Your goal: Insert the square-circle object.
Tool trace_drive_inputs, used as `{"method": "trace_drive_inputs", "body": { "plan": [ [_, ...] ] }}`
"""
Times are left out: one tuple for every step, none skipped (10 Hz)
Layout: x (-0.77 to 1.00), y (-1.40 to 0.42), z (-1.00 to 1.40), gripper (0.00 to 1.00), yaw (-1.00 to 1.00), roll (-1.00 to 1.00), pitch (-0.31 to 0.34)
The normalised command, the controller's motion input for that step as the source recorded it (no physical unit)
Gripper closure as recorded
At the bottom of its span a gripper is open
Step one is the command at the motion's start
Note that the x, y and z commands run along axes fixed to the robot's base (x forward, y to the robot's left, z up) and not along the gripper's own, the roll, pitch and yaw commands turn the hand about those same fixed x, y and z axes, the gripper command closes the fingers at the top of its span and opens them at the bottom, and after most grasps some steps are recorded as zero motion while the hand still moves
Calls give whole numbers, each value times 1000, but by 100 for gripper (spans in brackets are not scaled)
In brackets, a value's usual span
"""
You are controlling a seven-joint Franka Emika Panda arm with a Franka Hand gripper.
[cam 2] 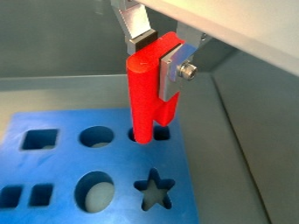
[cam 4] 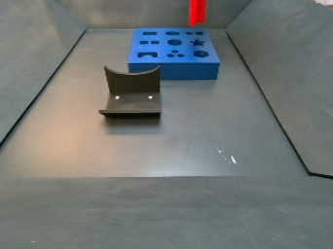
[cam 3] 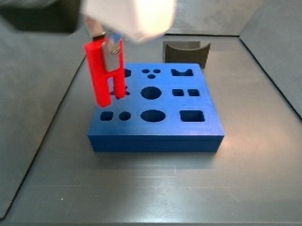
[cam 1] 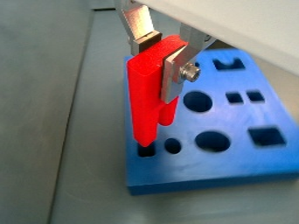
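My gripper (cam 1: pixel 162 59) is shut on the square-circle object (cam 1: pixel 149 96), a slim bright red peg with two legs, and holds it upright. The flat silver fingers (cam 2: pixel 176 72) clamp its upper part. It also shows in a wrist view (cam 2: pixel 142 92) and in both side views (cam 3: pixel 104 75) (cam 4: pixel 198 12). The peg's lower end is in the air near a pair of small holes (cam 1: pixel 173 146) at a corner of the blue block (cam 1: pixel 233 144). The longer leg's tip is above the block, not in a hole. The gripper body (cam 3: pixel 109 48) is above the block's edge.
The blue block (cam 3: pixel 160 110) (cam 4: pixel 176 51) has several other shaped holes: circles, squares, a star (cam 2: pixel 156 191). The fixture, a dark grey curved bracket (cam 4: pixel 131 94) (cam 3: pixel 185 50), stands on the grey floor apart from the block. Grey walls surround the floor.
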Motion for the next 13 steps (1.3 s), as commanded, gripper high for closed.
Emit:
{"method": "trace_drive_inputs", "body": {
  "plan": [
    [0, 0, -231, 100, -1000, 0, -7],
    [0, 0, -211, 100, -1000, 0, 0],
    [0, 0, -209, 100, -1000, 0, 0],
    [0, 0, -209, 100, -1000, 0, -3],
    [0, 0, -206, 100, -1000, 0, -4],
    [0, 0, -206, 100, -1000, 0, 0],
    [0, 0, -206, 100, -1000, 0, -1],
    [0, 0, -209, 100, -1000, 0, -3],
    [0, -49, -194, 100, -1000, 0, -30],
    [0, -251, -137, 100, -926, -1, -46],
    [103, -269, -131, 100, -417, 0, -64],
    [0, -31, -17, 100, -89, 77, -19],
    [-131, -3, -111, 100, 0, 46, -89]
  ]
}}
